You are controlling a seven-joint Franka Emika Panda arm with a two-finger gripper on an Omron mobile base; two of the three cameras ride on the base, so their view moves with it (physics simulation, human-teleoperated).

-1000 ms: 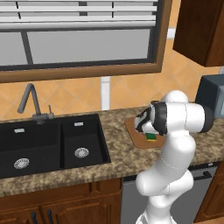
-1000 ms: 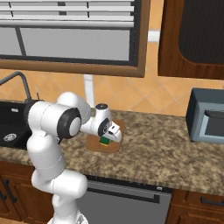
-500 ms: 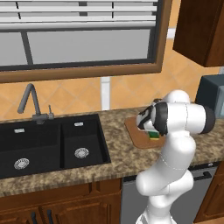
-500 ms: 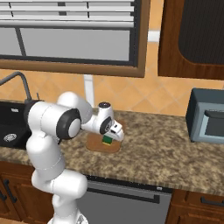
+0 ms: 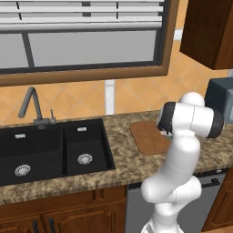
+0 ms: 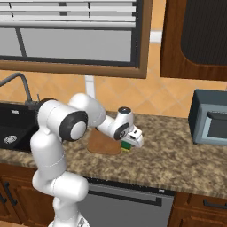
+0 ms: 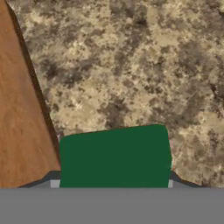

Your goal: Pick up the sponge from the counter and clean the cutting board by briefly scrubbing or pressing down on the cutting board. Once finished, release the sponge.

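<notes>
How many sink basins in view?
2: the large basin sits at the left of the black sink, the small basin at its right, nearer the cutting board.

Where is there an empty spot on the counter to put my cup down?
The speckled counter lies bare between the sponge and the microwave. Another free strip runs between the black sink and the cutting board. It is crowded at the board's right edge, where the gripper holds the sponge.
</notes>
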